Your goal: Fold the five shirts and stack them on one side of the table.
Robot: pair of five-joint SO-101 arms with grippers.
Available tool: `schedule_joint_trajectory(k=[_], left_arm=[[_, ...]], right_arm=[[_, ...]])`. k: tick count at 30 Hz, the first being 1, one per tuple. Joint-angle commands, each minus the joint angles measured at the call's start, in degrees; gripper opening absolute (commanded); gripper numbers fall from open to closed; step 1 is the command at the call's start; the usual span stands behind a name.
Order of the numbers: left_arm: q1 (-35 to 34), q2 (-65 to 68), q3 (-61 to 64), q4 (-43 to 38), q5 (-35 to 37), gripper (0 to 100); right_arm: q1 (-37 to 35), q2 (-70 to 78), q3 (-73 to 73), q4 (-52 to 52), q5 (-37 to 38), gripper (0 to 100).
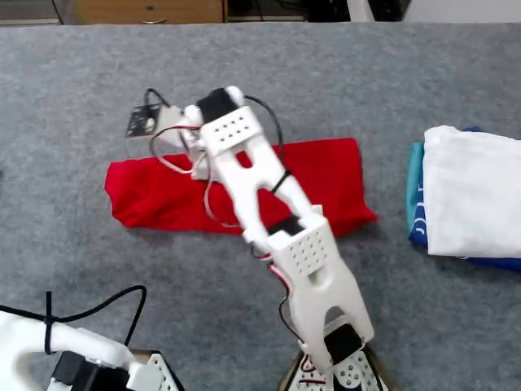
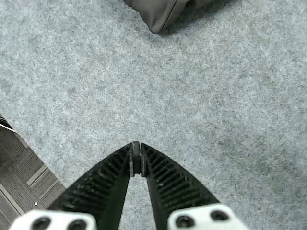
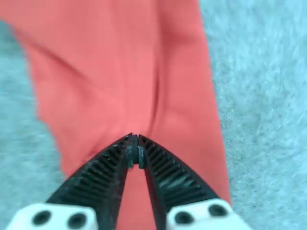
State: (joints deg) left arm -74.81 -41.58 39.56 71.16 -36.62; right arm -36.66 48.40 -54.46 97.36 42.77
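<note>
Centre of grey carpeted table (image 1: 366,73): red cloth shirt (image 1: 326,175), part-folded, not yet stacked.
Right gripper (image 3: 134,143) hangs over the red band, tips together, pinching nothing I can see. Left gripper (image 2: 135,153), near left, tips together over bare carpet. Far right: white folded shirt (image 1: 476,191) atop blue folded cloth (image 1: 417,224) (count beneath unclear). Judged roughly midway.

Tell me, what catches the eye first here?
A red shirt lies folded into a long strip in the middle of the table. The white right arm stretches over it, its gripper shut over the cloth. At the right edge of the high view, a white shirt lies on top of blue shirts.
</note>
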Motion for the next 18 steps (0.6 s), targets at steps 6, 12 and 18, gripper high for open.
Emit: schedule_joint_trajectory(k=[6,12,18], left_arm=[[1.1,-0.5,-0.4,-0.6,-0.2,2],[0.7,-1.1,-0.7,-0.6,-0.3,2],[-1.5,-1.0,-0.8,-1.1,-0.4,2]], right_arm=[[-9.1,-0.7,-6.9,-0.7,-0.7,0.2],[-10.9,3.5,-6.9,-8.5,-2.2,0.2],[-12.5,6.3,-6.9,-11.2,-6.2,0.2]])
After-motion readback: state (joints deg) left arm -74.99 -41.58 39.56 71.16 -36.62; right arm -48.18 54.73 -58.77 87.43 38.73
